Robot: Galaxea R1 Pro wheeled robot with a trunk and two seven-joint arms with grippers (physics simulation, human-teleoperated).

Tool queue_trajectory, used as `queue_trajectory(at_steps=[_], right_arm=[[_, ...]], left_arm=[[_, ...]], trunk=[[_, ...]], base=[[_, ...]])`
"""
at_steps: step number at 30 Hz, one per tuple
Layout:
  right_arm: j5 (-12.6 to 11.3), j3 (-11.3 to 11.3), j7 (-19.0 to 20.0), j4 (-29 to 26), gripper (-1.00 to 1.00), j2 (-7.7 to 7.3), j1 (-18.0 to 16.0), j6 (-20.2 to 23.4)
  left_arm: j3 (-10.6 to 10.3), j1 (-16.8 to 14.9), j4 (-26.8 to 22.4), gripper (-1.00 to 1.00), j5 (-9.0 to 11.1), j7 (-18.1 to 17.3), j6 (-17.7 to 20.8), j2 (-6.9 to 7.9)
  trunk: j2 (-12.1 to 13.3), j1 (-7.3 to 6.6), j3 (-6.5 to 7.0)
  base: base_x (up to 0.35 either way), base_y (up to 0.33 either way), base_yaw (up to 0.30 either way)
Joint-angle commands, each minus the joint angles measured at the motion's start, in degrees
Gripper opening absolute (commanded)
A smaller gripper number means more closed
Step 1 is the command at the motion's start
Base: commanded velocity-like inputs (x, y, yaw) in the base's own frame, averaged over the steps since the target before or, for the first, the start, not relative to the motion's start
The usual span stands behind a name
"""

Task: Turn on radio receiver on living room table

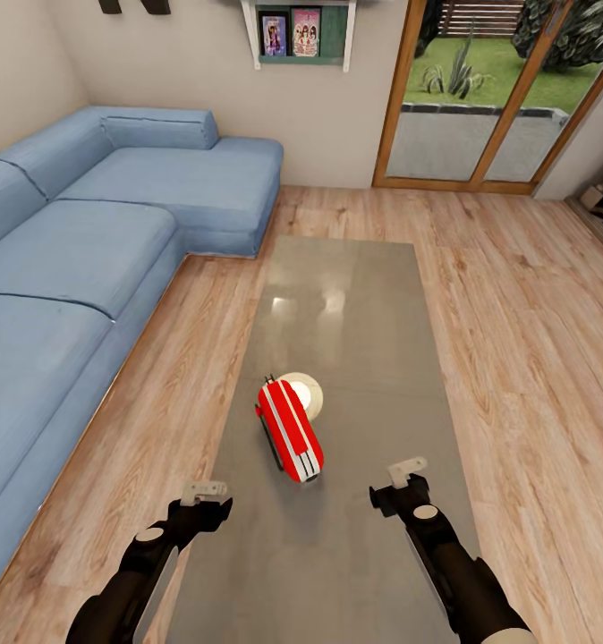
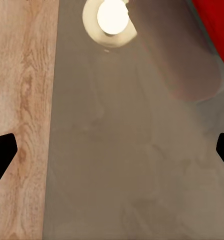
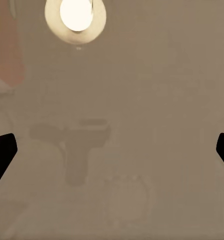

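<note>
Red radio receiver lies on table, apparently unobstructed, sofa alongside.

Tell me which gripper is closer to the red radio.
Roughly even, the left gripper perhaps slightly closer: it hangs at the table's sofa-side edge. The right gripper hangs over the table beside the radio receiver.

Long, low table with glossy grey-brown top, set lengthwise on light wood floor. Directly on it, near the middle: red radio receiver, white-trimmed, lying aslant. Just beside it, a round white light reflection.
</note>
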Motion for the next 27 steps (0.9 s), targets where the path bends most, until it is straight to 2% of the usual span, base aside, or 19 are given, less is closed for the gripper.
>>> queue_trajectory(at_steps=[1, 27], right_arm=[[0.0, 0.0, 0.0, -0.02, 1.0, -0.01, 0.0, -0.01], [-0.51, 0.0, 0.16, -0.02, 1.0, -0.07, 0.0, -0.04]], left_arm=[[0.0, 0.0, 0.0, 1.0, -0.01, 0.0, -0.01, 0.0], [0.0, 0.0, 0.0, 1.0, 0.05, 0.02, -0.07, 0.0]], trunk=[[0.0, 0.0, 0.0], [0.0, 0.0, -0.06]], base=[[0.0, 0.0, 0.0], [0.0, 0.0, 0.0]])
